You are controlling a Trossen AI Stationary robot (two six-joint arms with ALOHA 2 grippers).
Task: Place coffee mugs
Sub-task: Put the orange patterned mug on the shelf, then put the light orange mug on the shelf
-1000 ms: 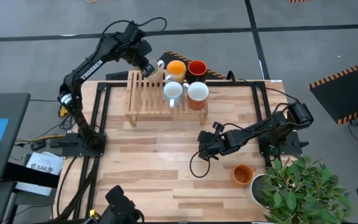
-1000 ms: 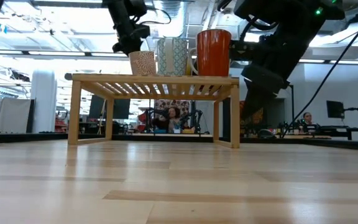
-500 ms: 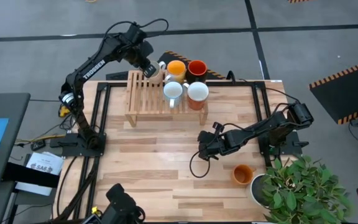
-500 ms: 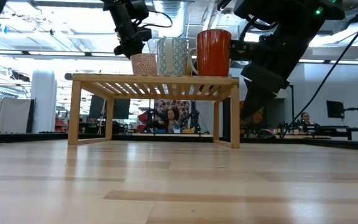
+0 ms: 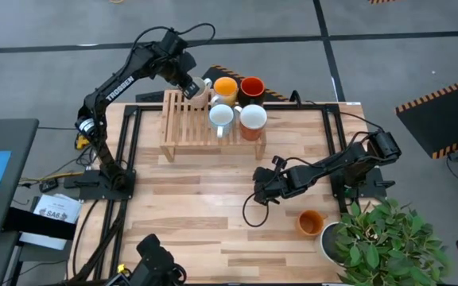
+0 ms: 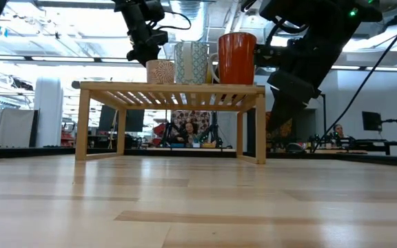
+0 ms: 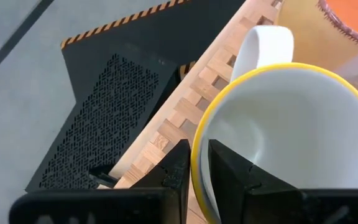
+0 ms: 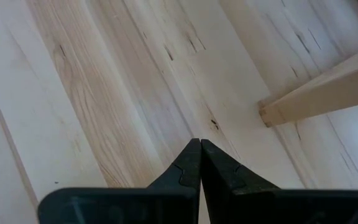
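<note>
Left wrist view — cream mug (image 7: 291,130) upright, mouth up, jaws straddling rim.

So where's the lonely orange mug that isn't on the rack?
In the high view, the orange mug sits on the table's right side, right beside the green plant, away from the wooden rack.

Your colours at a glance: warm mugs on pale wood, dark arms.

You have a red mug (image 5: 252,86) and an orange mug (image 5: 225,87) beside two mugs with white insides (image 5: 237,117) on the light wooden rack (image 5: 183,127); the cream mug (image 7: 291,137) carries a yellow rim, another orange mug (image 5: 310,222) sits by the green plant (image 5: 388,238), one mug (image 6: 191,62) shows a teal lattice pattern, and a black panel (image 7: 104,112) has yellow-and-black striped edging.
</note>
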